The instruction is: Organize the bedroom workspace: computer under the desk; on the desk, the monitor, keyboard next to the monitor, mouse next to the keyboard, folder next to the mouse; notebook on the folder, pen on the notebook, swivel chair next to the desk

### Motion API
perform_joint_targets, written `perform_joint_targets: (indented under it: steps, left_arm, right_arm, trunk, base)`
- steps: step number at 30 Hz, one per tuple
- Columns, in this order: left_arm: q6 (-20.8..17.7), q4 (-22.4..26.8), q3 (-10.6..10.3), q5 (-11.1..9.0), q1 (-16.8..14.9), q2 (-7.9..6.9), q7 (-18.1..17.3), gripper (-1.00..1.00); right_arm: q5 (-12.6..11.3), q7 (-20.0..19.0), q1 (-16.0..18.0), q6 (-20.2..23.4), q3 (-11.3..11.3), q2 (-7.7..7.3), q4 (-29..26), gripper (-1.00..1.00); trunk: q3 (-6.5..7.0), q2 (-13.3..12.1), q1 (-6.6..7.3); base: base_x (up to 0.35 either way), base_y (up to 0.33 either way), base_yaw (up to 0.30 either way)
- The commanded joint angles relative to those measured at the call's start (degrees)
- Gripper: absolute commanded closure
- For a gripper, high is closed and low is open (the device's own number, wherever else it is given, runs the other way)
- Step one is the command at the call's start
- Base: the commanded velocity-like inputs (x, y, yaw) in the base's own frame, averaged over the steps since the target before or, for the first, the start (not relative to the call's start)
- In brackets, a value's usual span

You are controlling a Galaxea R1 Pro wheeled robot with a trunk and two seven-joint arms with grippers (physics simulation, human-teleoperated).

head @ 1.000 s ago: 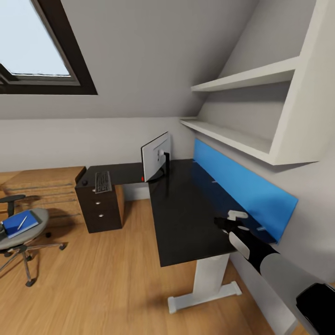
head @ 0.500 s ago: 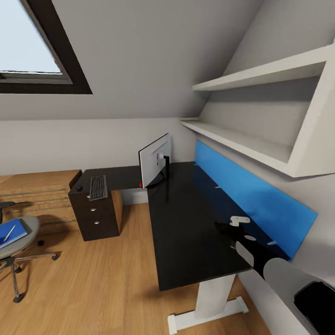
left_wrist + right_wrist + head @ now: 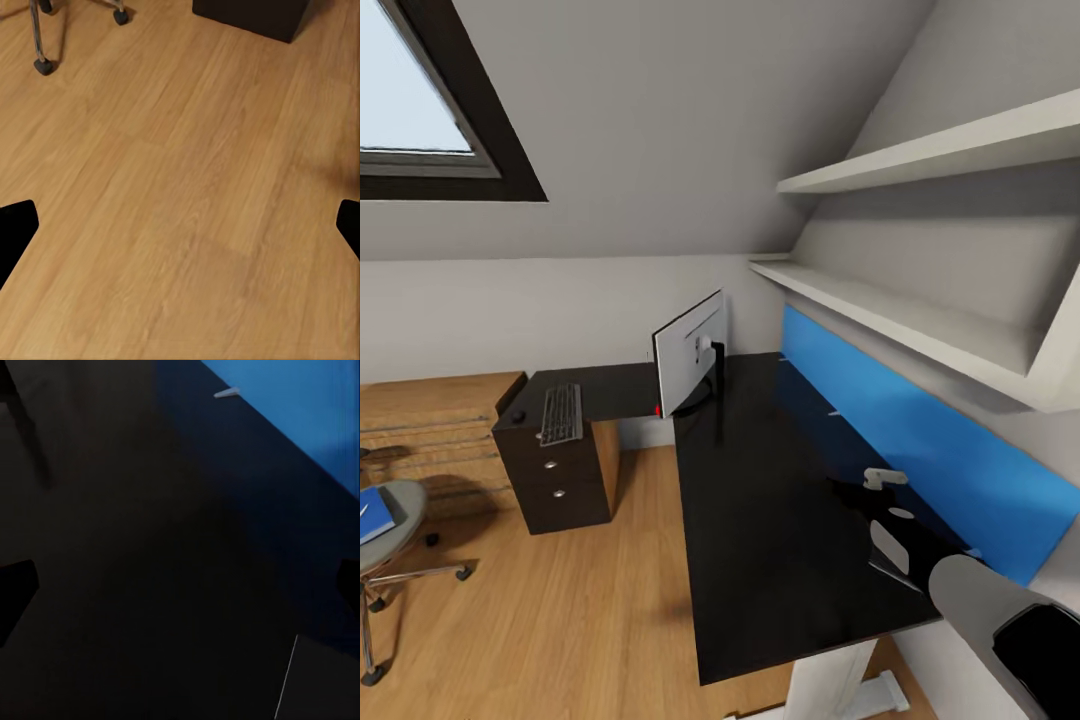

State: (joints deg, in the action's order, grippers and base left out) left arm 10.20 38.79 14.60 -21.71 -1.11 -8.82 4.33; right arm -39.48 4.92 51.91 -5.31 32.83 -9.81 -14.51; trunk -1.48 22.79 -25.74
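Desk (image 3: 780,520) runs L-shaped, glossy black top, blue back panel along the right wall under two white shelves (image 3: 920,320). Monitor (image 3: 688,352) stands upright at the inner corner of the L, grey back toward the near side, small red light at its lower left corner. Keyboard (image 3: 561,413) lies flat on the far-left wing, above the dark drawer unit (image 3: 560,480); mouse (image 3: 518,415) just left of it, apart from it. Chair (image 3: 385,540) at the left edge, well apart from the desk, with the blue folder (image 3: 370,513) on its seat, both partly cut off. Right gripper (image 3: 860,490) hovers over the desk near the blue panel; its wrist view has the dark fingertips (image 3: 16,589) wide apart with bare black top between, nothing held. Left gripper (image 3: 180,225) likewise spread wide, empty, over oak floor (image 3: 180,187); chair casters (image 3: 43,66) show beyond it.
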Motion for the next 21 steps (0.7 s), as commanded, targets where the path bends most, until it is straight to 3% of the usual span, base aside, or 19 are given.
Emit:
perform_joint_targets:
  steps: [1,7,21]
  left_arm:
    - [0.15,0.09,0.03,-0.46,-0.04,-0.05,0.07,-1.0]
    - [0.02,1.37,0.72,-0.44,-0.04,-0.21,-0.05,-1.0]
    - [-0.1,3.06,3.13,-0.4,-0.04,-0.06,0.11,-1.0]
  right_arm:
    - [-0.5,0.88,0.07,-0.01,0.49,-0.04,-0.03,-1.0]
    - [-0.52,6.18,0.11,2.88,0.43,-0.04,0.08,-1.0]
    - [-0.67,8.48,0.29,7.25,0.39,-0.05,0.6,-1.0]
  trunk:
    - [-0.14,0.13,-0.05]
    - [-0.14,0.13,-0.05]
    - [-0.14,0.13,-0.05]
  base:
    - [0.086,0.0,0.0]
    - [0.036,0.0,0.0]
    - [0.19,-0.085,0.0]
